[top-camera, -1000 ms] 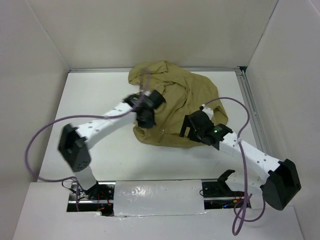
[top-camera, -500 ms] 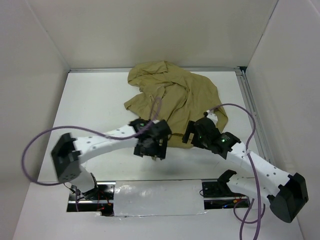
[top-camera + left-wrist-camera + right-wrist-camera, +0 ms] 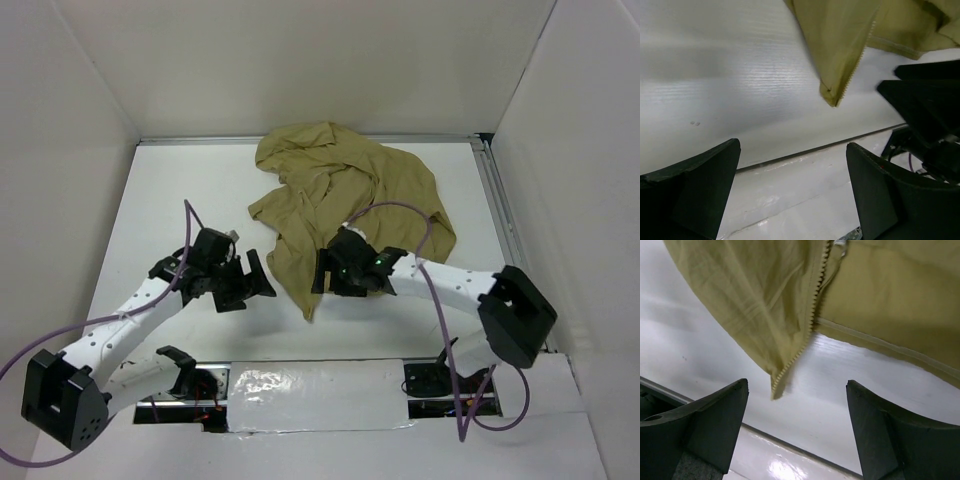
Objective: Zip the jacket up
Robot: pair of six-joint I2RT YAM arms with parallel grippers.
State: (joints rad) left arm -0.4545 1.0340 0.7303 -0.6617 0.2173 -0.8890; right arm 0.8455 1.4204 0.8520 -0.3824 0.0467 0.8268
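Note:
The khaki-tan jacket [image 3: 345,195] lies crumpled at the back middle of the white table [image 3: 190,200]. One front flap is drawn out into a point [image 3: 305,305] toward the near edge. Its zipper teeth [image 3: 814,305] run along that flap's edge, and the flap's tip [image 3: 832,95] lies flat on the table. My left gripper [image 3: 258,280] is open just left of the tip, with nothing between its fingers [image 3: 700,175]. My right gripper [image 3: 320,272] is open just right of the flap, over its lower edge, and holds nothing. The flap's tip [image 3: 777,382] lies ahead of its fingers [image 3: 715,415].
White walls close in the table on three sides. A metal rail [image 3: 500,215] runs along the right edge. A taped strip [image 3: 310,385] and the arm bases sit at the near edge. Purple cables [image 3: 400,210] loop above both arms.
My left gripper opened, let go of the jacket and swung back to the near left. My right arm swept left across the jacket's front. The flap now stretches toward the near edge.

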